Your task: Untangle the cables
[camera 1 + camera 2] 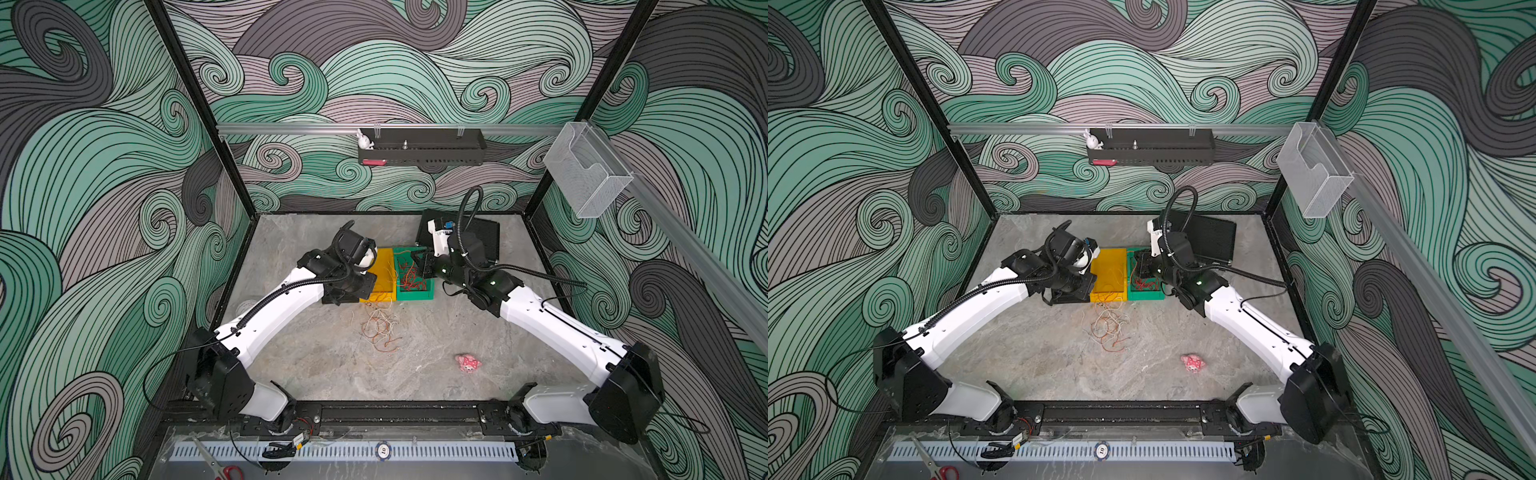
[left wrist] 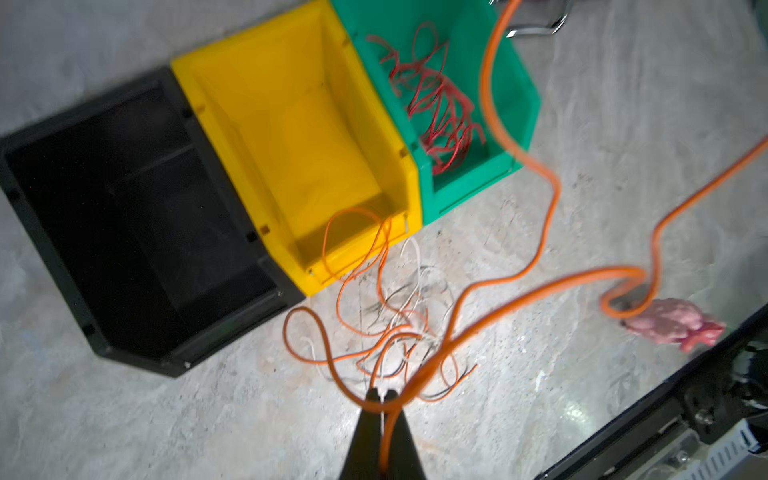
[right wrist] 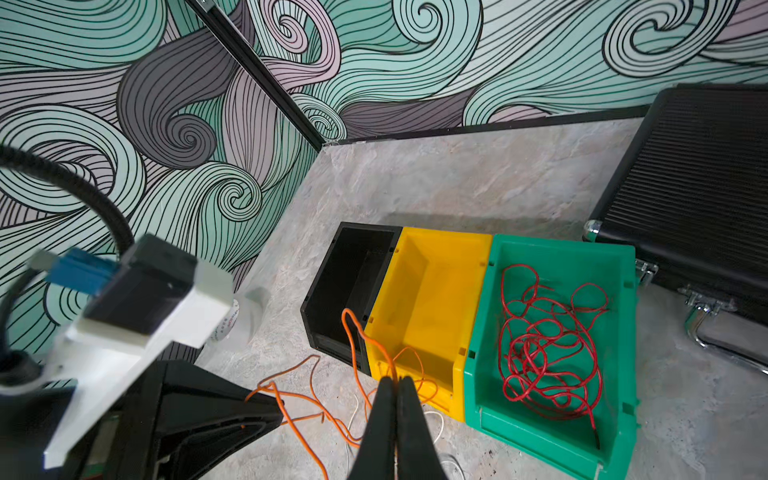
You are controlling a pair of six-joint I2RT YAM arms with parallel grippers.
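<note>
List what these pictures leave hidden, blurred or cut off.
Cables: too thin in both top views to trace crossings.
Black bin: mostly under the left arm in both top views.
Right gripper: shut; its grip unclear, right wrist view.
Black case: cut by right wrist edge.

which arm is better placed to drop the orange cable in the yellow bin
Left, probably: the left gripper is shut on the orange cable beside the yellow bin, while the right gripper hangs over the green bin.

Likely a robotics lab: wallpapered test enclosure (image 1: 374, 62).
</note>
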